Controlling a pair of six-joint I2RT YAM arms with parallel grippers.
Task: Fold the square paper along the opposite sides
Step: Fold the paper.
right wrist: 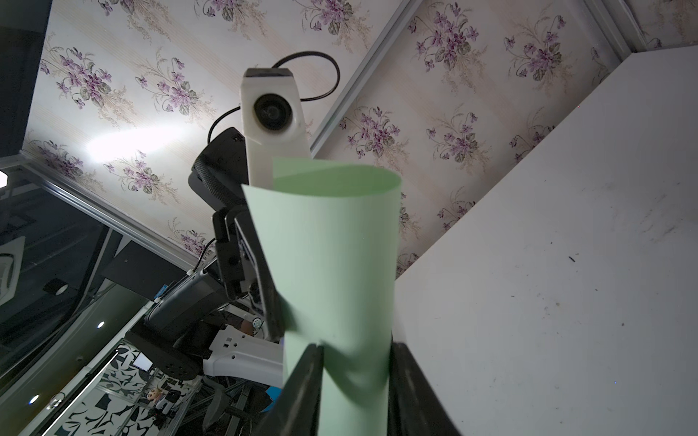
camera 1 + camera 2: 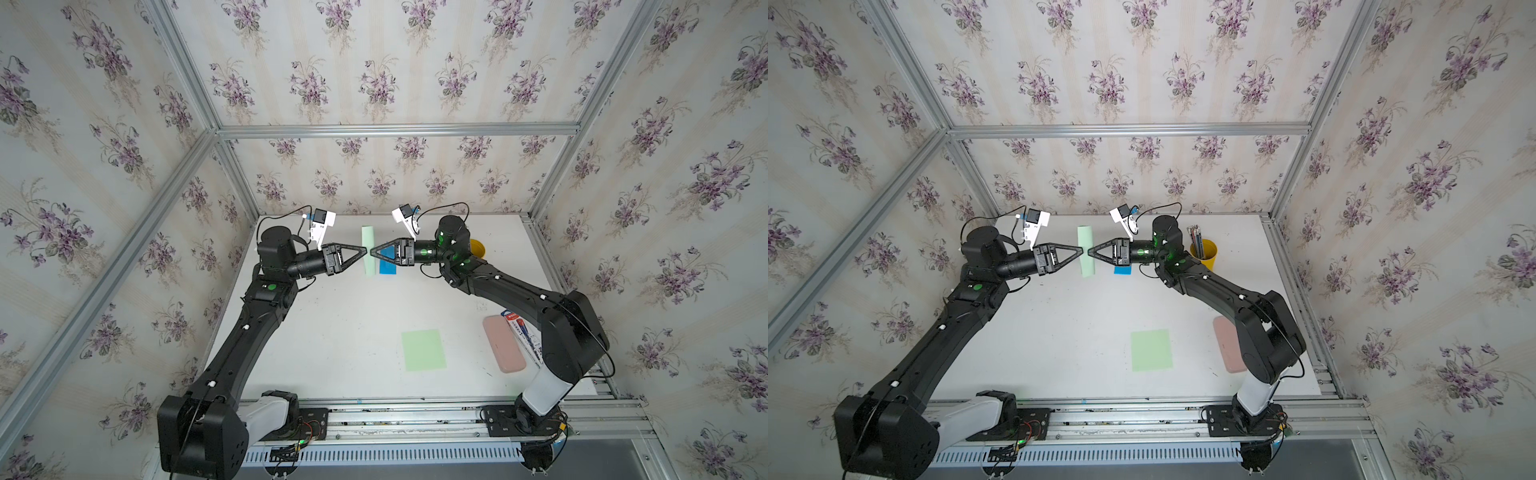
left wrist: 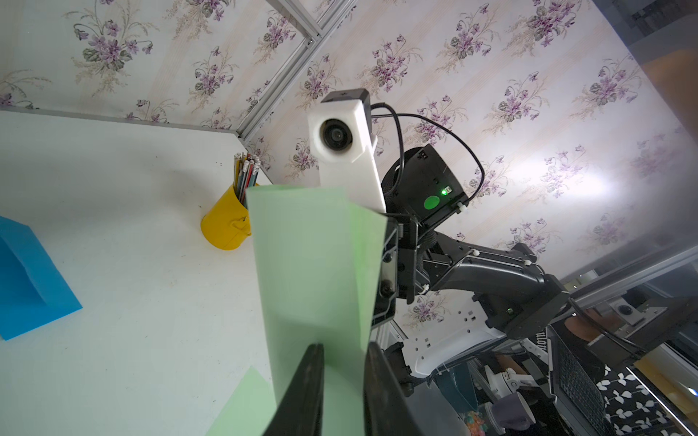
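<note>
White table [image 2: 332, 324]: pale, scuffed top that carries everything; the yellow cup [image 2: 1204, 252] stands on it.
Right arm [image 2: 519, 299]: black; it passes just beside the yellow cup, on the side toward the arms' bases, and its wrist sits next to the cup.
Left arm [image 2: 249, 332]: black; it is well apart from the yellow cup and reaches in from the opposite side.
Flat green sheet [image 2: 424, 350]: lies flat on the table, well apart from the yellow cup, toward the arms' bases.
Pink case [image 2: 503, 344]: on the table, nearer the bases than the yellow cup; the right arm partly covers it in the top right view.
Light green paper [image 1: 332, 245]: the task's sheet. It is lifted off the table to the robot's left of the yellow cup, with the right wrist between them. It is bent over on itself in a loose curl, rounded rather than creased.
Blue sheet [image 2: 387, 268]: on the table, between the yellow cup and the light green paper.
Left jaws: clenched on the light green paper from the side away from the yellow cup; the paper fills their gap in the left wrist view.
Right jaws: grasping the same paper from the yellow cup's side; the curl spans their gap.
Pencils [image 2: 1196, 237]: upright inside the yellow cup.
</note>
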